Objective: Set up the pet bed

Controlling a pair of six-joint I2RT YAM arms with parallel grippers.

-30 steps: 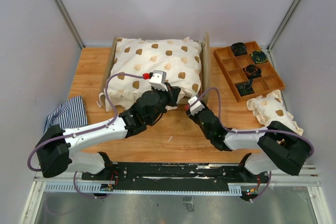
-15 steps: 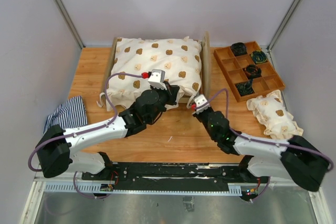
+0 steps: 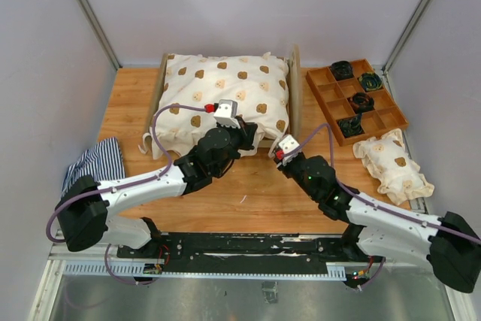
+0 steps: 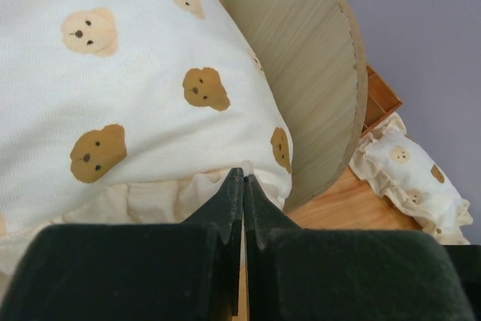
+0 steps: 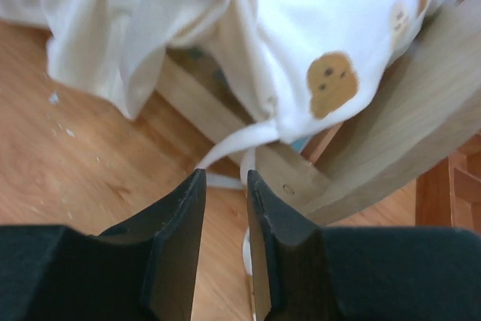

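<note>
The pet bed (image 3: 295, 94) sits at the far middle of the bench (image 3: 255, 186), rounded headboard on the right. The cream bear-print cushion (image 3: 225, 92) lies over it, its near edge spilling past the frame. My left jaws are shut tight, their tip against the cushion's frill (image 4: 150, 201); I cannot tell whether any fabric is pinched between them. My right jaws stand partly open with a narrow gap, holding nothing. They are low by the near right corner of the frame, where a white tie string (image 5: 237, 140) hangs off the cushion (it trails down towards the gap).

I judge the step to be seating the cushion inside the frame. To do it well, I'd close the right jaws on the corner fabric rather than the thin string. Then I'd lift slightly and ease it back over the rail while the left steadies the frill. I'd pull gently, since the light frame may slide. The small pillow (image 3: 392, 162) waits near the tray (image 3: 357, 99).
</note>
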